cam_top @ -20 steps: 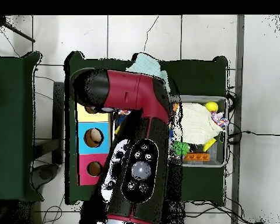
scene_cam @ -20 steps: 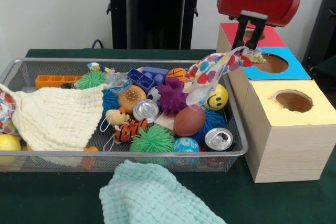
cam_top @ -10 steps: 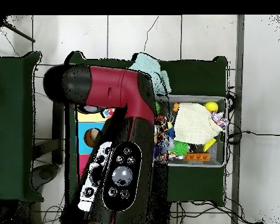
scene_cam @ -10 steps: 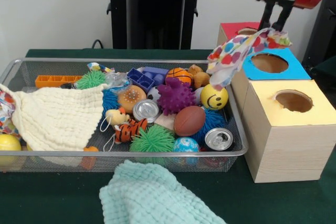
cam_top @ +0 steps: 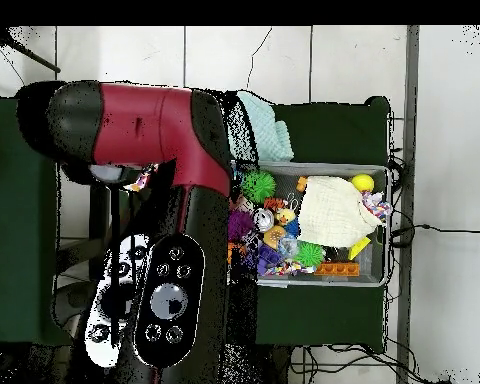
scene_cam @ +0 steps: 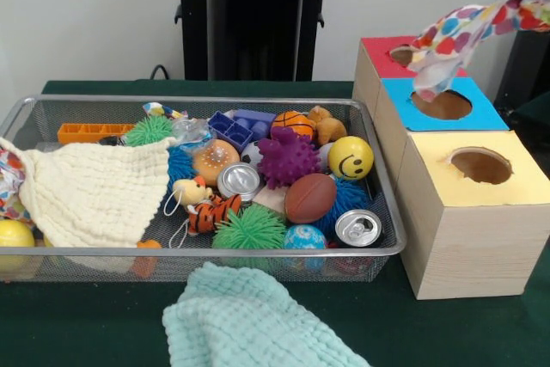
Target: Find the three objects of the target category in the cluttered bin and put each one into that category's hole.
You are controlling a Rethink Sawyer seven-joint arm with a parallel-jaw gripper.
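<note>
My hand is partly in view, gripping the polka-dot cloth (scene_cam: 468, 33), which hangs above the blue box (scene_cam: 447, 105).

end effector: fingertips in frame | spotted cloth (scene_cam: 464, 36): top cut off | boxes: probably under arm (cam_top: 174, 180) overhead

at least four cloths (scene_cam: 94, 188), two cans (scene_cam: 238, 180), three box holes (scene_cam: 479, 164).
</note>
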